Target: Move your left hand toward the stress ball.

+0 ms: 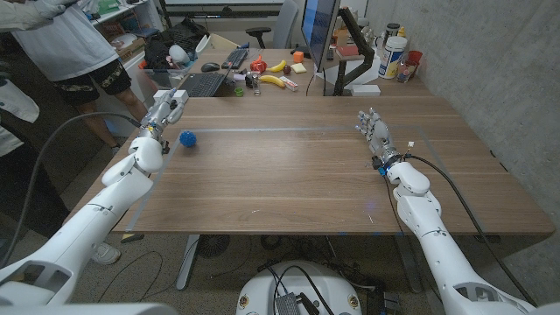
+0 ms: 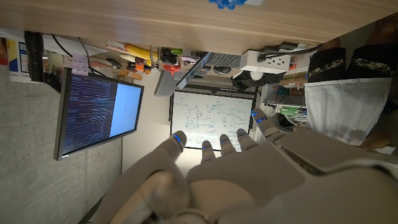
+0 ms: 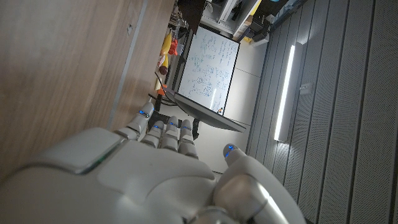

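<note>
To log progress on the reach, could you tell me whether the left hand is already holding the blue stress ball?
No: in the head view the stress ball lies on the table beside the left hand, ungripped.

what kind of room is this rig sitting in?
Looks like an office or lab workspace. Behind the wooden table there is a cluttered desk with a monitor, a keyboard and a laptop; a whiteboard covered in writing stands further back, and a person stands at the edge.
</note>
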